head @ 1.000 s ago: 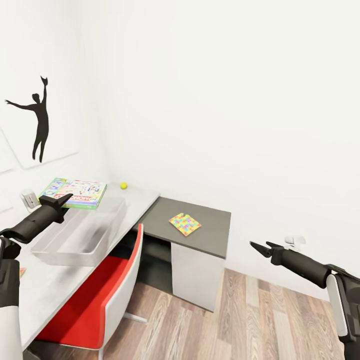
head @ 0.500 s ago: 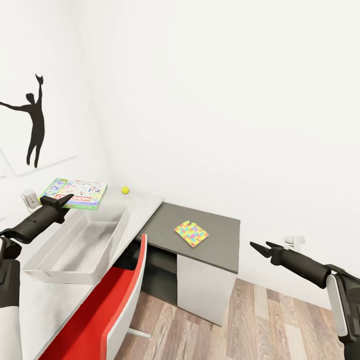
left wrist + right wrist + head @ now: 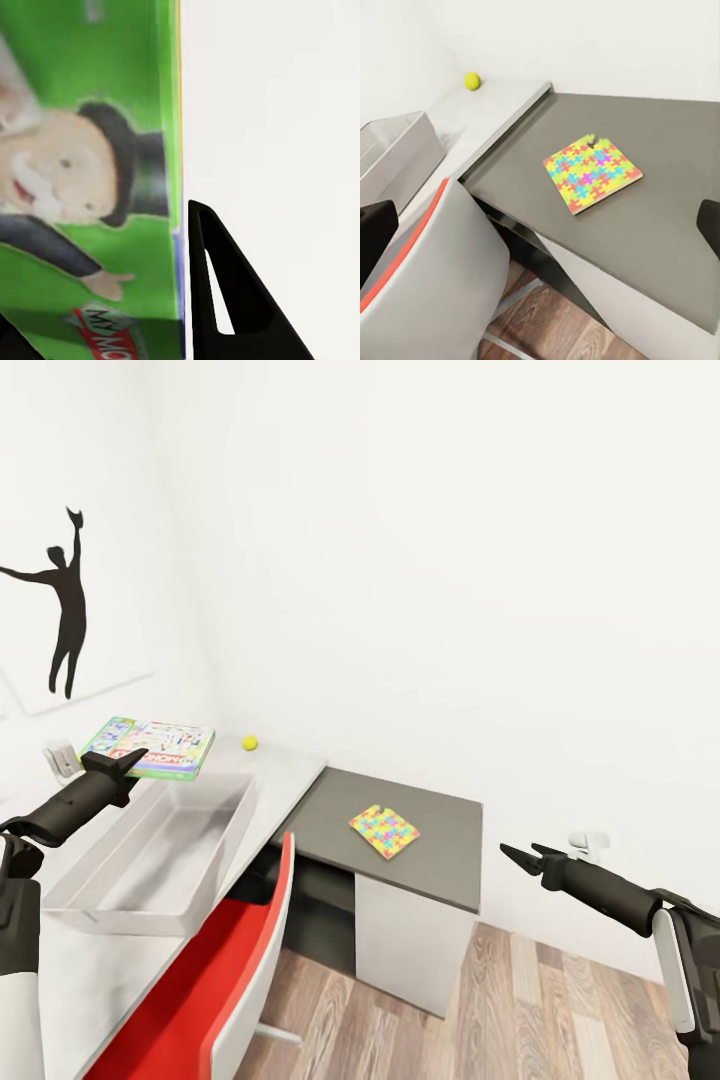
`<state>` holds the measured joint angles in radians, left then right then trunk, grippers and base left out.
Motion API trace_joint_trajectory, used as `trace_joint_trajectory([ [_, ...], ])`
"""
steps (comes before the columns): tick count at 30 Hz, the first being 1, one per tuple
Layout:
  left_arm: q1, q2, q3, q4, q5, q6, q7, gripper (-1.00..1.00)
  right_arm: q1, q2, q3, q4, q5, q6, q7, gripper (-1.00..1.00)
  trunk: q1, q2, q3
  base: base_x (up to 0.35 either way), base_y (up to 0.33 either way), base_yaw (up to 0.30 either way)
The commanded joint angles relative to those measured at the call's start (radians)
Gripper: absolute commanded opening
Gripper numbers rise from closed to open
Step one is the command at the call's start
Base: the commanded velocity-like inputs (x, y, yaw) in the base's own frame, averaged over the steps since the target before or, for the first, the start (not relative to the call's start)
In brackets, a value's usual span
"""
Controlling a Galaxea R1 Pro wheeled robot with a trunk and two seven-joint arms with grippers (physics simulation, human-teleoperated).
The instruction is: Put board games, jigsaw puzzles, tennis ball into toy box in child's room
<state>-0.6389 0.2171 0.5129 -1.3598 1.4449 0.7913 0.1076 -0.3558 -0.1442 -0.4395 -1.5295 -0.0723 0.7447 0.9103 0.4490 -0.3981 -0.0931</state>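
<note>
My left gripper is shut on the near edge of a green-and-white board game, held level above the far end of the toy box. In the left wrist view the game's green cover sits beside one dark finger. The light-grey toy box stands with nothing in it on the light part of the table. A tennis ball lies by the wall. A jigsaw puzzle lies on the dark section. My right gripper hangs open to the right of the table.
A red and white chair is tucked under the table in front of the toy box. White cabinet fronts stand under the dark section. Wood-plank floor lies at the lower right. A black silhouette picture hangs on the left wall.
The whole view has shifted: the table, toy box, ball and puzzle sit lower and further right, so the camera moved. The board game stays in my left gripper.
</note>
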Motion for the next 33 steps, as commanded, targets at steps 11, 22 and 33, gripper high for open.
trace_joint_trajectory([
  [11,-0.001,0.000,0.003,0.000,0.012,0.005,0.010,-1.00,-0.001,-0.001,-0.001,0.000,-0.007,0.009,-0.001,1.00,0.001,-0.002,-0.003,0.170,0.001,0.000],
  [22,-0.001,0.000,0.009,0.001,0.020,0.005,0.011,-1.00,-0.001,0.000,-0.001,0.000,-0.007,0.010,0.000,1.00,0.001,-0.002,-0.005,0.021,0.000,0.000],
  [33,0.034,-0.030,0.010,0.000,0.025,0.009,0.016,-1.00,0.000,0.001,0.000,0.001,-0.006,0.011,-0.005,1.00,0.001,-0.002,-0.005,0.002,0.000,0.000],
])
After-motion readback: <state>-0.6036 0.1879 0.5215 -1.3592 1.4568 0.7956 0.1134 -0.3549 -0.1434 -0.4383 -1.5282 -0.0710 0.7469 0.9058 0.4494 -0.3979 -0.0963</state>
